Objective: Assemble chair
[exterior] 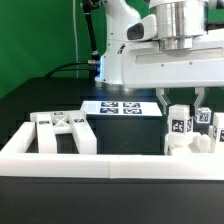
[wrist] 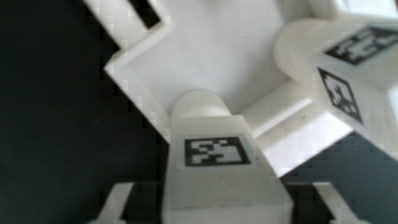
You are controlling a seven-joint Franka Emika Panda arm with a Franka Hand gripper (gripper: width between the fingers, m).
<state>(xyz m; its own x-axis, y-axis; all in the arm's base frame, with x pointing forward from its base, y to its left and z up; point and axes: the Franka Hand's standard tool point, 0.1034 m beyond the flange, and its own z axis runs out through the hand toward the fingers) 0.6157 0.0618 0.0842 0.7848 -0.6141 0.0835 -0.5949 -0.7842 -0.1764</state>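
Chair post [wrist: 217, 150], seemingly pinched by the closed fingers [exterior: 177, 108] beside the rail [exterior: 110, 160], could tilt and snag neighbouring parts [exterior: 207, 118] when lifted.

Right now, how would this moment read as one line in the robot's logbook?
tool: shut on small white tagged plastic post | frame piece: by white rail, untouched | marker board: behind

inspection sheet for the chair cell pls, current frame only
Surface: black table, white rail along the front.
Job's things: frame piece at the exterior view's left; tagged chair parts clustered at the right.
Clutter: nothing seen.
Gripper: gripper shut on a tagged post.
Cables: black cable behind the arm base.
Surroundings: marker board flat on the table; green backdrop.
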